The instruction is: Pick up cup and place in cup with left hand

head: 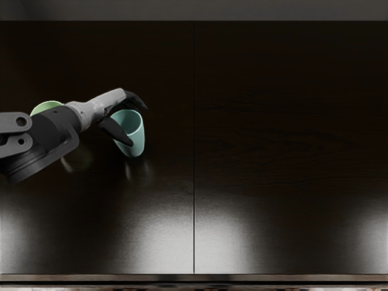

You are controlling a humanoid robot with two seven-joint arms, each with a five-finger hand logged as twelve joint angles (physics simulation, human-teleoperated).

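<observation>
Cup (44, 107), pale green and round-rimmed, shows at the left on the dark wood-grained desk (273, 139), mostly hidden by the dark grey arm (51, 133). Right of it, the grey-and-black left hand (102, 108) reaches across to the teal cup (138, 137), partly covering it; whether it grips it, I cannot tell. The teal cup is smooth and tapered, wider at the mouth than at the base. Its mouth points up, its long axis roughly upright, leaning slightly left toward the top in the view.
</observation>
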